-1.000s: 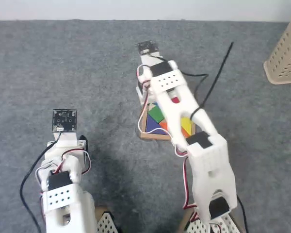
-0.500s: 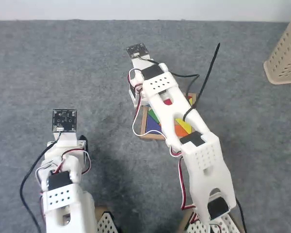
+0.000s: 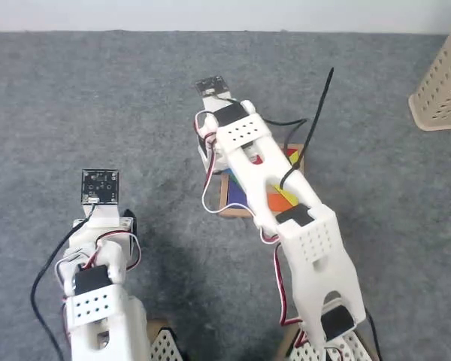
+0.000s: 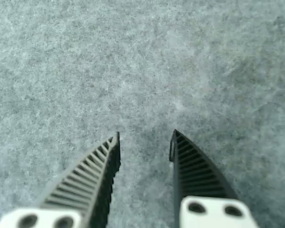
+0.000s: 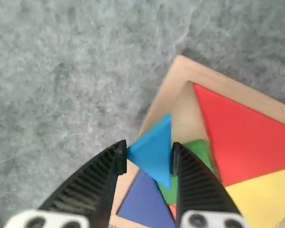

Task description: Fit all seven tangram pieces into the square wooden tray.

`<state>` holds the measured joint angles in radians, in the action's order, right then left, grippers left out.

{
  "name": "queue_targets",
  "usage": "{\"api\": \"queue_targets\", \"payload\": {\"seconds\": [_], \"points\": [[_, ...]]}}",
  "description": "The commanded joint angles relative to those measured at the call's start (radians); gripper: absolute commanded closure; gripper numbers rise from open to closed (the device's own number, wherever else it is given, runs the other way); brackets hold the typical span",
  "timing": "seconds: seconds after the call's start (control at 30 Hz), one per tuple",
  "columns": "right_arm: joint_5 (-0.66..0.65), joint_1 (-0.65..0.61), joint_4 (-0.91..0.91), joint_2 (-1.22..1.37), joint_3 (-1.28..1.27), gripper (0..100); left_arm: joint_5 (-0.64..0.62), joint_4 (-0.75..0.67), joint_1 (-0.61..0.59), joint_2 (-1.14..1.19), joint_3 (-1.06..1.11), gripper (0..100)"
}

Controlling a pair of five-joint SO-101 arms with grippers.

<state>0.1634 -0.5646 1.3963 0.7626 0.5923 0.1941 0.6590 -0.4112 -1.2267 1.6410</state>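
The right hand, clenched on the blue triangle, has swung left over the tray, nearing its bare corner.

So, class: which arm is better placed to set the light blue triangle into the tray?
Right. The right gripper is shut on the light blue triangle over a bare corner of the tray. The left gripper is open over carpet, away from the tray.

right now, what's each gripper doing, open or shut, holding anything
Left gripper: open, holding nothing, over the grey mat.
Right gripper: shut on the light blue triangle, above a corner of the wooden tray.
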Motion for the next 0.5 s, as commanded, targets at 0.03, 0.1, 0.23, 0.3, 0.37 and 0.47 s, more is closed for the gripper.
{"api": "queue_targets", "payload": {"seconds": [0.03,0.1,0.23,0.3,0.37,0.47], "points": [[-0.049,0.045,0.031,-0.041,0.087,88.6,0.006,-0.026,-0.005,-0.020,-0.004,83],[-0.064,0.053,0.041,-0.041,0.117,88.6,0.006,-0.026,-0.005,-0.020,-0.004,83],[-0.107,0.073,0.062,-0.031,0.155,88.6,0.006,-0.026,-0.005,-0.020,-0.004,83],[-0.138,0.074,0.061,-0.031,0.155,88.6,0.006,-0.026,-0.005,-0.020,-0.004,83],[-0.201,0.073,0.068,-0.030,0.155,88.7,0.006,-0.026,-0.005,-0.020,-0.004,83],[-0.405,0.077,0.134,-0.038,0.153,88.7,0.006,-0.026,-0.005,-0.020,-0.004,83]]}}
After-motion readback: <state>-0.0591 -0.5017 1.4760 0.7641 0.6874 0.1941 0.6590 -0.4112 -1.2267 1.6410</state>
